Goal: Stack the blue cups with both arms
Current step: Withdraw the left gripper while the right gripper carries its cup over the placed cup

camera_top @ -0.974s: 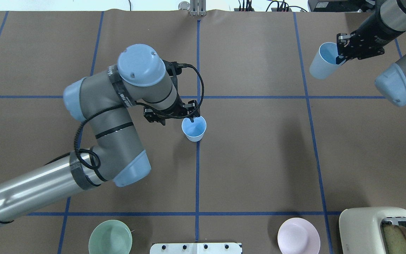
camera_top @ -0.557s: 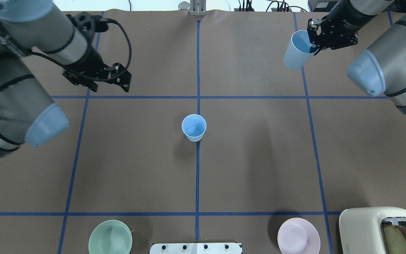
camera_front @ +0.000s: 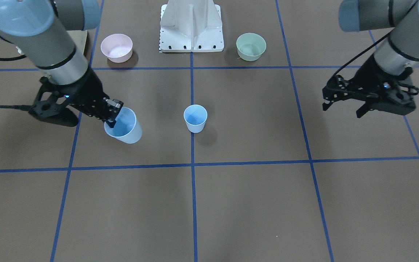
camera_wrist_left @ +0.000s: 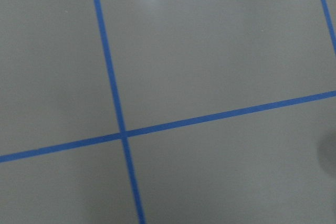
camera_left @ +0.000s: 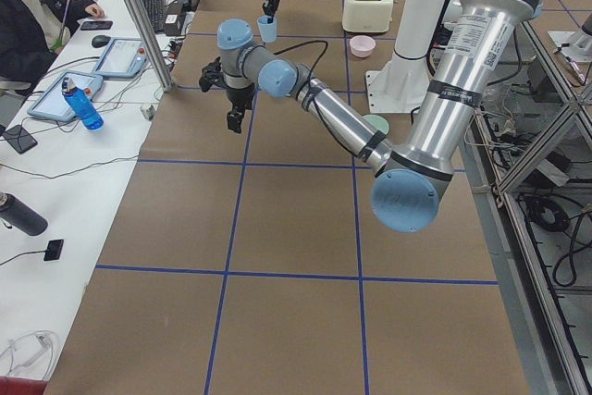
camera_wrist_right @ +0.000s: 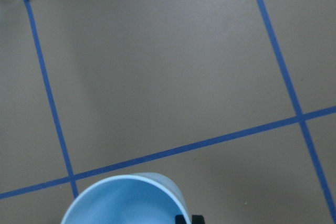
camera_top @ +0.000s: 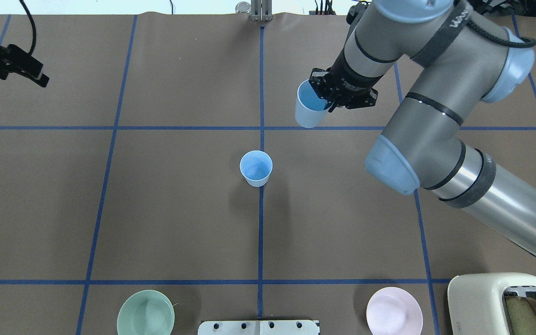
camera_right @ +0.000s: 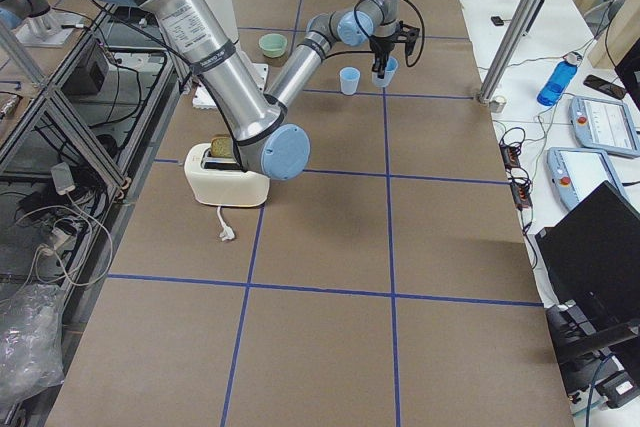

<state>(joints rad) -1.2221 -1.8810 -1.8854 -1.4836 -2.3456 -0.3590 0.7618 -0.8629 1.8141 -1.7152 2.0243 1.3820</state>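
Note:
One blue cup (camera_top: 256, 168) stands upright on the table's centre line, also in the front view (camera_front: 195, 118). My right gripper (camera_top: 331, 100) is shut on the rim of the second blue cup (camera_top: 309, 109) and holds it tilted above the table, beyond and to the right of the standing cup. The front view shows this gripper (camera_front: 112, 114) pinching the held cup (camera_front: 124, 125). The right wrist view shows the cup's rim (camera_wrist_right: 126, 200) at the bottom. My left gripper (camera_front: 342, 109) is open and empty, far out at the table's left side (camera_top: 35, 74).
A mint-green bowl (camera_top: 145, 312) and a pink bowl (camera_top: 394, 311) sit near the robot's white base (camera_top: 258, 327). A cream toaster (camera_top: 505, 304) with bread stands at the near right corner. Blue tape lines cross the brown table.
My left gripper left the centre cup and drew back far to the left. My right gripper carried the other cup leftward from the far right towards the middle.

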